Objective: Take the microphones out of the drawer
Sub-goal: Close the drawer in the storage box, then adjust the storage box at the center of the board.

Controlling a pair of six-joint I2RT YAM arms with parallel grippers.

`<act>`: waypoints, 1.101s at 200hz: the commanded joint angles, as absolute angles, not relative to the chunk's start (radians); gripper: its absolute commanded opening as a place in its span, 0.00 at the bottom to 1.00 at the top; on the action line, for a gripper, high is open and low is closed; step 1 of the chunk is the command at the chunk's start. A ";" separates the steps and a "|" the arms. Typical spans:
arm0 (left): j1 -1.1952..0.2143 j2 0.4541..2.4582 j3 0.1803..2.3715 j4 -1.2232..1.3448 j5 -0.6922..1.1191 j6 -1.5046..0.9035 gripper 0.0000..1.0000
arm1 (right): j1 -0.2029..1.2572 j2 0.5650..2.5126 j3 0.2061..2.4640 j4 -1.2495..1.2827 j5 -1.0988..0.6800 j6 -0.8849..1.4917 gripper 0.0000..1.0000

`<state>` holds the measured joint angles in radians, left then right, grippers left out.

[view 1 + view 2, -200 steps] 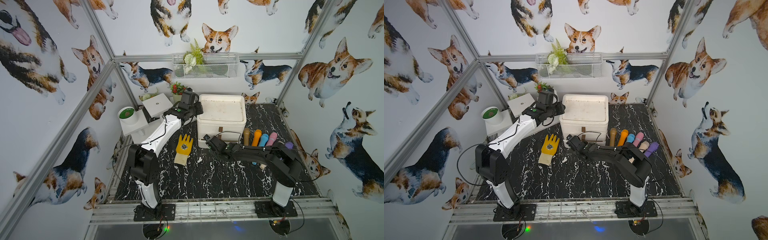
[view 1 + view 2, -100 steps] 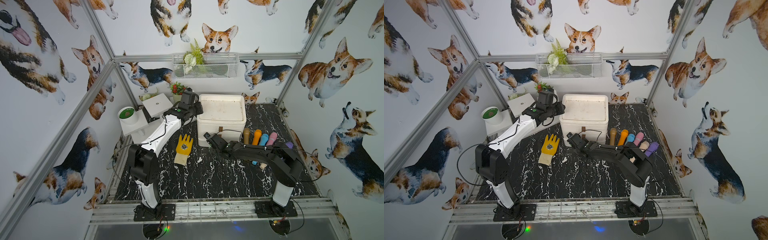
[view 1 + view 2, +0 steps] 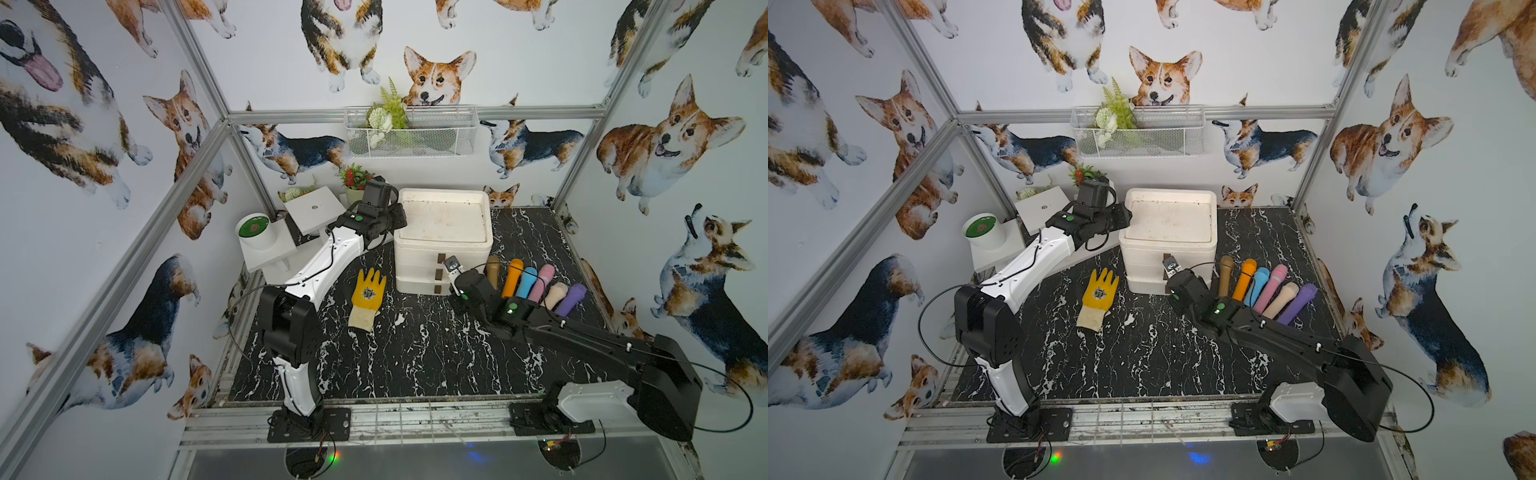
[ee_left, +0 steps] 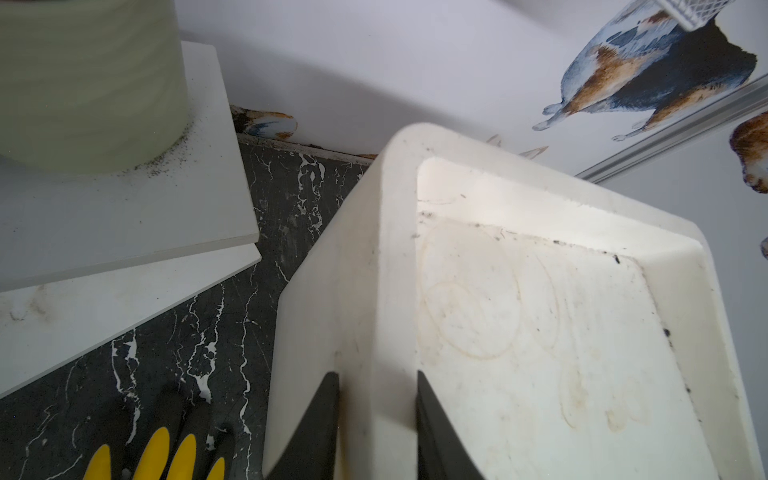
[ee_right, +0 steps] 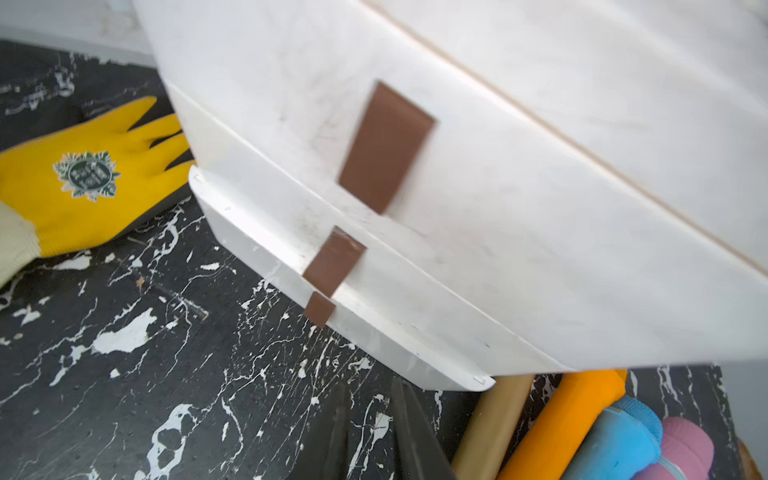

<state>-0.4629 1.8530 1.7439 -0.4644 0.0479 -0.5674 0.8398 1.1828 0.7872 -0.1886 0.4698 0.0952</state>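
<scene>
The white drawer unit (image 3: 442,232) stands at the back with its three drawers pushed in, each with a brown tab (image 5: 384,145), so the microphone is hidden. My left gripper (image 4: 378,374) straddles the unit's left top rim (image 4: 374,291), one finger outside and one inside, jaws slightly apart. My right gripper (image 5: 370,386) hangs in front of the drawers, above the lowest one (image 5: 340,286), open by a narrow gap. Only marble floor shows between its fingers. In both top views it sits just right of the tabs (image 3: 457,278) (image 3: 1177,282).
A yellow glove (image 3: 368,297) lies on the floor left of the unit. Several coloured foam-headed sticks (image 3: 536,286) lie in a row to its right, close beside my right arm. White slabs (image 3: 270,249), a green-topped pot (image 3: 254,229) and small plants fill the back left corner.
My right gripper has let go at the drawer front, opened slightly and swung a little to the right. My left gripper's jaws have eased apart on the rim.
</scene>
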 commanded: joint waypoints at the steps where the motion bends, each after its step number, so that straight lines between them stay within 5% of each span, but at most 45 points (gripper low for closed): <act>1: -0.460 1.874 1.752 -0.668 0.041 -0.584 0.36 | 0.786 1.060 0.727 -0.200 0.459 0.189 0.33; 21: -0.460 1.885 1.778 -0.678 0.044 -0.582 0.37 | 0.707 0.945 0.669 -0.211 0.419 0.206 0.35; 40: -0.460 1.896 1.808 -0.689 0.047 -0.581 0.42 | 0.627 0.875 0.630 -0.237 0.350 0.227 0.28; 78: -0.460 1.893 1.852 -0.709 0.035 -0.575 0.72 | 0.551 0.853 0.583 -0.236 0.188 0.277 0.00; 119: -0.460 1.858 1.878 -0.718 0.004 -0.554 1.00 | 0.551 0.956 0.555 -0.124 0.058 0.347 0.00; 170: -0.442 1.716 1.762 -0.642 -0.071 -0.521 1.00 | 0.551 1.197 0.602 0.023 0.001 0.356 0.00; 220: -0.326 1.498 1.398 -0.493 -0.089 -0.529 1.00 | 0.551 1.464 0.744 0.077 -0.060 0.324 0.00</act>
<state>-0.3683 1.5635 1.5093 -0.5728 -0.0589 -0.5346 0.5522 1.3708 0.6777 0.0116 -0.0185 0.3420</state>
